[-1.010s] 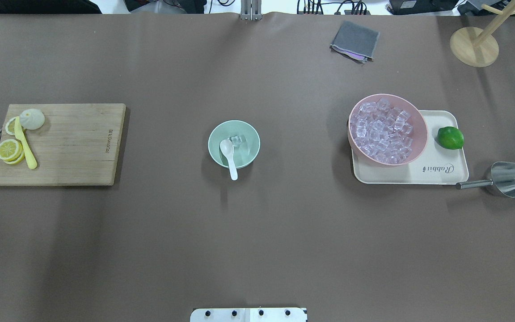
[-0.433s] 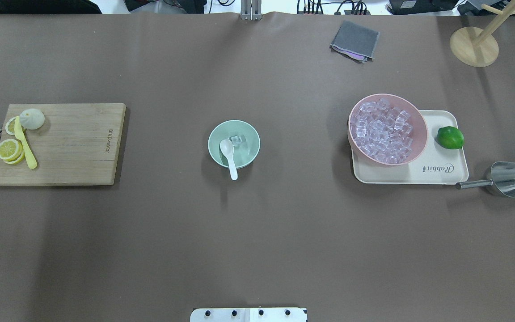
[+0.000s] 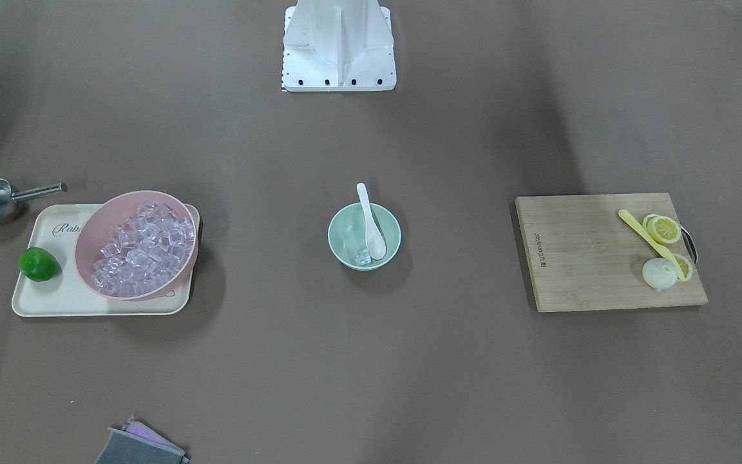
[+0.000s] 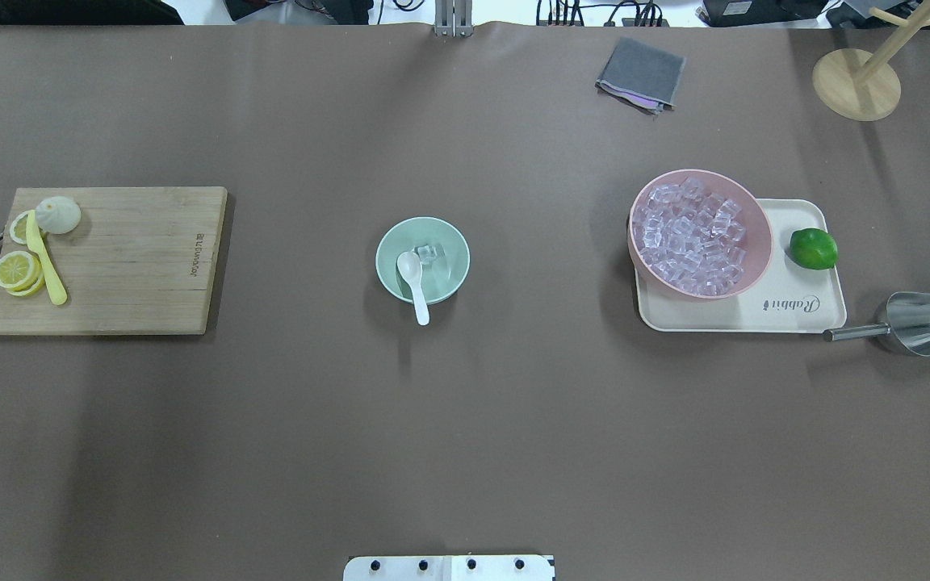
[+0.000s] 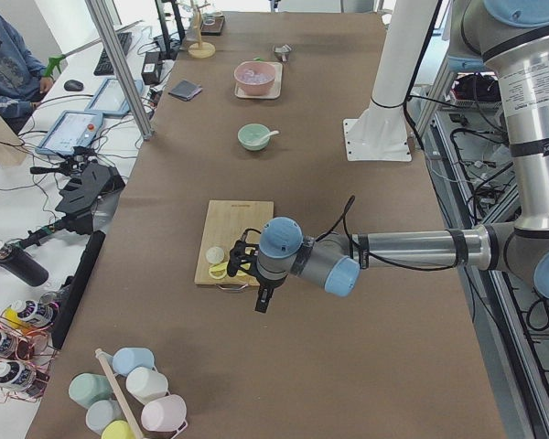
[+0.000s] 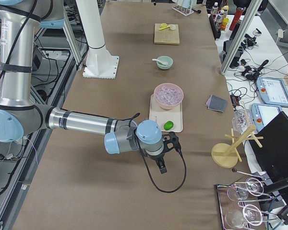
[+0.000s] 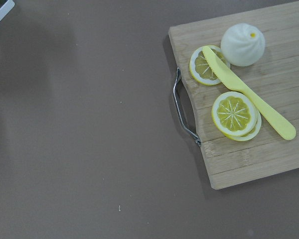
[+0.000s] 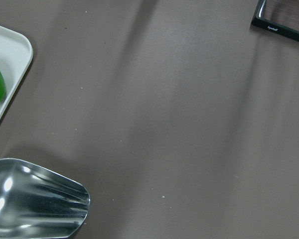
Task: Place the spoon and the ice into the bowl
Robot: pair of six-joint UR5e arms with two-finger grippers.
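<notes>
Bowl [image 4: 450, 276]: centre of the counter [image 4: 465, 436].
Spoon [image 4: 412, 278]: scoop inside the bowl, handle over its near rim.
Ice [image 4: 429, 253]: one cube in the bowl, touching the scoop.
Left end effector [image 5: 261, 300]: off the board's [image 4: 134, 258] left end; we cannot tell its opening.
Right end effector [image 6: 162, 166]: right of the tray [image 4: 804, 311]; we cannot tell its opening.

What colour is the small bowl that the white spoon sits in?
Pale mint green, plain, no pattern; the bowl shows best in the overhead exterior view.

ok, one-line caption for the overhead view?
Spoon and ice sit in the green bowl; the full pink bowl stands on the tray.
</notes>
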